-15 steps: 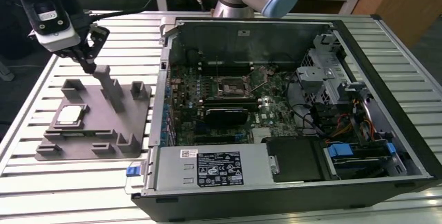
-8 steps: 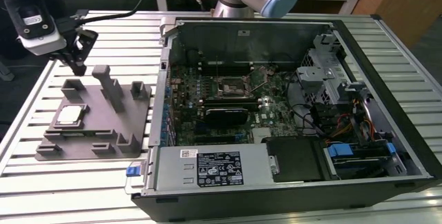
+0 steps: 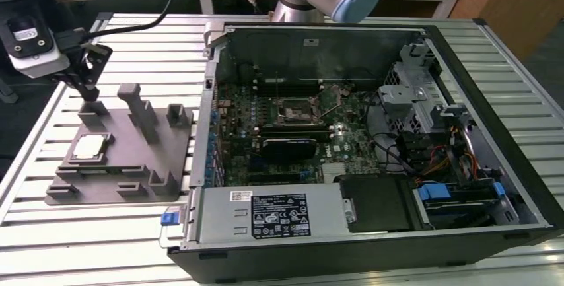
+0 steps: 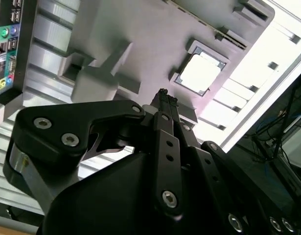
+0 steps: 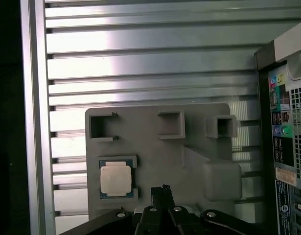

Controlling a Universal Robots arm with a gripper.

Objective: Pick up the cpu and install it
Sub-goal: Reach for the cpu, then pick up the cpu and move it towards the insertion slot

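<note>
The cpu (image 3: pixel 90 147) is a flat square chip with a pale metal top, lying in a recess of the grey tray (image 3: pixel 172 150) at the exterior view's left. Both wrist views show the cpu (image 4: pixel 201 73) (image 5: pixel 116 178) in its holder on the tray (image 4: pixel 140 39) (image 5: pixel 155 156). My gripper (image 3: pixel 91 93) hangs above the far end of the tray, a short way beyond the cpu and apart from it. Its thin black fingers are shut together with nothing between them in both wrist views (image 4: pixel 165 97) (image 5: pixel 163 189). The black motherboard socket (image 3: pixel 295 107) lies inside the open computer case.
The open computer case (image 3: pixel 476 55) lies on its side on the slatted aluminium table (image 3: pixel 132 233), right of the tray. Upright blocks (image 3: pixel 132 101) stand on the tray near the gripper. The case's rear port panel (image 5: pixel 282 132) borders the tray.
</note>
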